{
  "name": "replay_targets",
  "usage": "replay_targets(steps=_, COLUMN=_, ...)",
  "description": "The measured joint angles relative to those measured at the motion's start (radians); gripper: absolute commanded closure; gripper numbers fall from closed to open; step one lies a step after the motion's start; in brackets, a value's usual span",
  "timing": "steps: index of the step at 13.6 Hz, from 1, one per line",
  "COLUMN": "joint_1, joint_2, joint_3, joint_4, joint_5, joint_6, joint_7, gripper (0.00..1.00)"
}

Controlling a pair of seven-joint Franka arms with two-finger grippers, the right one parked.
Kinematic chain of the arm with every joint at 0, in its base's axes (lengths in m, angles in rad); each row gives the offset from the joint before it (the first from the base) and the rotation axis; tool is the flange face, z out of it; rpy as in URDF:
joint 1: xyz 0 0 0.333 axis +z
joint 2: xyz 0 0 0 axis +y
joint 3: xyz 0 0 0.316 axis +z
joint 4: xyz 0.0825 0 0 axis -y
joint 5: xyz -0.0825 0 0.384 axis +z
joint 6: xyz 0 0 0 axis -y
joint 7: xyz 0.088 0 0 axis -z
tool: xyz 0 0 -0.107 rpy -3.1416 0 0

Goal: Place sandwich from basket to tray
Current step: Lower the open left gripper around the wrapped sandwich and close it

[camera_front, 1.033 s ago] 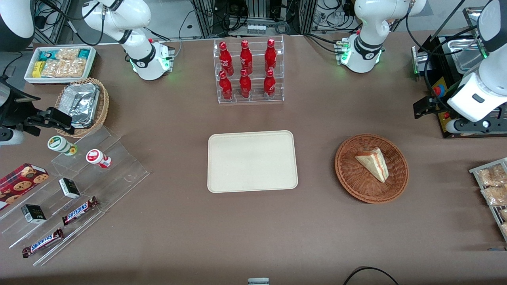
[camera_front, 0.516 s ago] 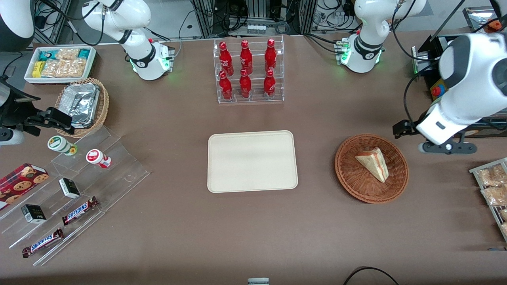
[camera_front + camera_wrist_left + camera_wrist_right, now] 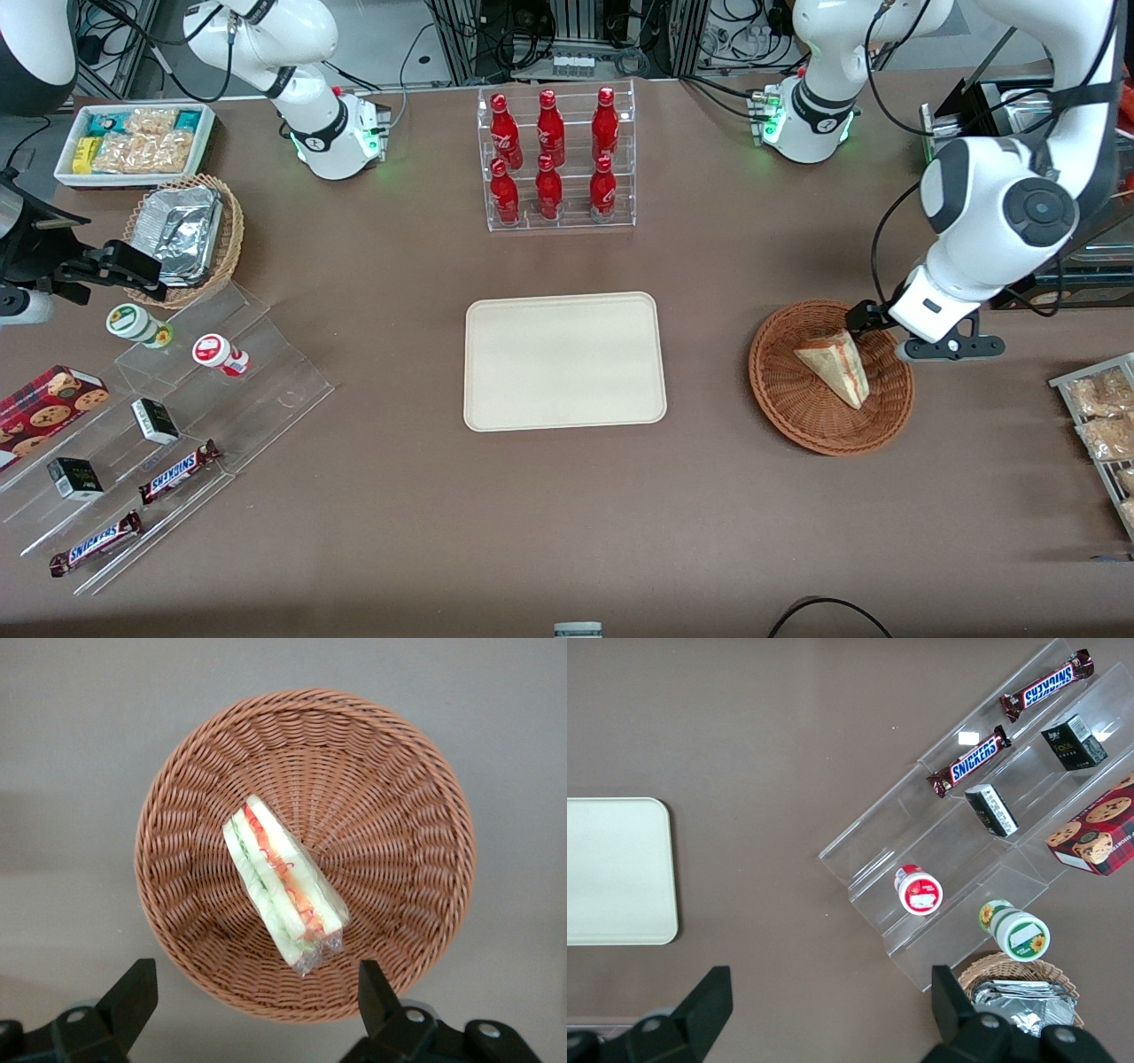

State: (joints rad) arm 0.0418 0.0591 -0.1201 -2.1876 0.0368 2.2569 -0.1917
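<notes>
1. Brown table (image 3: 372, 532) before you carries a cream tray (image 3: 564, 361) mid-surface.
2. Your gripper (image 3: 257, 1014) hangs above the wicker basket (image 3: 797, 416), fingers (image 3: 131, 997) spread wide, holding nothing.
3. Your sandwich (image 3: 282, 883) lies inside that basket.

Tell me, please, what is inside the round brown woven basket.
Inside the basket lies only the sandwich, a wrapped wedge near its middle. The sandwich covers the weave beneath it, so that part cannot be seen. The left gripper hangs open above the basket, touching nothing.
</notes>
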Motion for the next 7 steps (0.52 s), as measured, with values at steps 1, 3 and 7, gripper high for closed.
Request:
replay_targets(steps=1, joint_1=-0.001, joint_2=0.009, joint_3=0.000, joint_4=-0.013, joint_5=0.000, joint_6=0.026, joint_7=-0.073, gripper=0.00)
replay_targets(steps=3, joint_1=-0.003, joint_2=0.028, joint_3=-0.002, joint_4=-0.018, joint_5=-0.001, joint_6=0.059, joint_7=-0.235, gripper=0.00)
replay_targets(steps=7, joint_1=-0.004, joint_2=0.075, joint_3=-0.002, joint_4=-0.020, joint_5=-0.001, joint_6=0.115, joint_7=-0.539, gripper=0.00)
